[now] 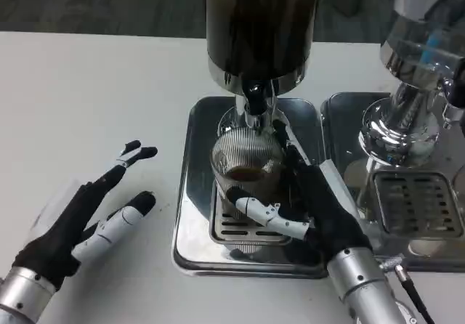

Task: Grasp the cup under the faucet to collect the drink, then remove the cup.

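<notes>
Ribbed clear glass is what we are seeing at the centre: the cup (pixel 245 165) is standing on the slotted drip grate (pixel 240 226) of a shiny steel tray (pixel 190 193), directly beneath the faucet (pixel 254 102) of a tall dark drink dispenser (pixel 261 26). Dark liquid is sitting in the cup, filling only part of it. The tray is lying near the middle of the white table (pixel 94 91), toward the table's far edge.

We are watching the right hand (pixel 312 208) starting to close around the cup: its black fingers are stretching along the cup's right side, while a white finger is lying across the cup's front near its base. The silver right forearm is reaching in from the near edge of the table.

The left hand (pixel 87 219) is hovering above the table to the left of the tray, well apart from the cup, with its fingers spread and nothing between them. It is staying closer to the near left corner of the table.

To the right, we are seeing a second steel tray (pixel 341 113) touching or just beside the first, carrying a second dispenser (pixel 410 62) with a clear vessel on a chrome base and its own grate.
</notes>
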You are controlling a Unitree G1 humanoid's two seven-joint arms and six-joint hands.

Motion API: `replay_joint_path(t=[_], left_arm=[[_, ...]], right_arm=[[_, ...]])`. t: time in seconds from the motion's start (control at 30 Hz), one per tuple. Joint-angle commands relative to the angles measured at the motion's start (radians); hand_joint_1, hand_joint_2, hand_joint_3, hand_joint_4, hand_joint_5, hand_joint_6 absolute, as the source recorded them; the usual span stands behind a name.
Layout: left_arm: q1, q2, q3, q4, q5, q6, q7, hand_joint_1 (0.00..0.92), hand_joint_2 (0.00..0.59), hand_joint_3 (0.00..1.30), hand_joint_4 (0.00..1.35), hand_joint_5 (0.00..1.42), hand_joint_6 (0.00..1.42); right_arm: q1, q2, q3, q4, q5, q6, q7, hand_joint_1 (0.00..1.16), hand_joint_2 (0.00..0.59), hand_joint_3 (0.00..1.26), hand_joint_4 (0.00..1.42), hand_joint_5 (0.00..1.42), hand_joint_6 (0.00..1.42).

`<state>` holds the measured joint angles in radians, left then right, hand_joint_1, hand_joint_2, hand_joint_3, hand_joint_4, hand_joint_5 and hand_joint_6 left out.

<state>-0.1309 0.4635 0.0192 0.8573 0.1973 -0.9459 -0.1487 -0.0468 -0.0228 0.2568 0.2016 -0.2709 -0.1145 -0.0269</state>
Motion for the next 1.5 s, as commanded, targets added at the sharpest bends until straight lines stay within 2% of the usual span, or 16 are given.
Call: replay_joint_path(t=[0.03,0.4,0.7,1.0,1.5], left_arm=[[0.010,0.004,0.004,-0.008,-0.014,-0.006,0.007,0.000,0.145,0.18,0.00,0.07,0.00],[0.039,-0.007,0.008,-0.030,-0.014,-0.001,0.019,0.000,0.146,0.19,0.00,0.07,0.00],[0.042,-0.007,0.004,-0.038,-0.014,0.001,0.016,0.000,0.146,0.19,0.00,0.07,0.00],[0.033,-0.001,0.000,-0.027,-0.015,0.001,0.004,0.000,0.145,0.19,0.00,0.07,0.00],[0.021,-0.001,-0.004,-0.012,-0.013,0.002,0.002,0.000,0.138,0.19,0.00,0.07,0.00]], right_arm=[[0.006,0.004,0.012,0.028,0.014,0.000,0.027,0.81,0.201,0.01,0.12,0.16,0.20],[0.015,0.010,-0.001,0.029,0.016,0.000,0.017,0.87,0.229,0.23,0.28,0.28,0.32],[0.026,0.029,-0.019,0.030,0.012,-0.018,-0.035,0.92,0.239,0.34,0.37,0.35,0.41],[0.032,0.053,-0.038,0.030,0.029,-0.035,-0.069,0.98,0.246,0.37,0.42,0.42,0.52],[0.047,0.076,-0.053,0.019,0.026,-0.063,-0.118,1.04,0.244,0.40,0.48,0.48,0.62]])
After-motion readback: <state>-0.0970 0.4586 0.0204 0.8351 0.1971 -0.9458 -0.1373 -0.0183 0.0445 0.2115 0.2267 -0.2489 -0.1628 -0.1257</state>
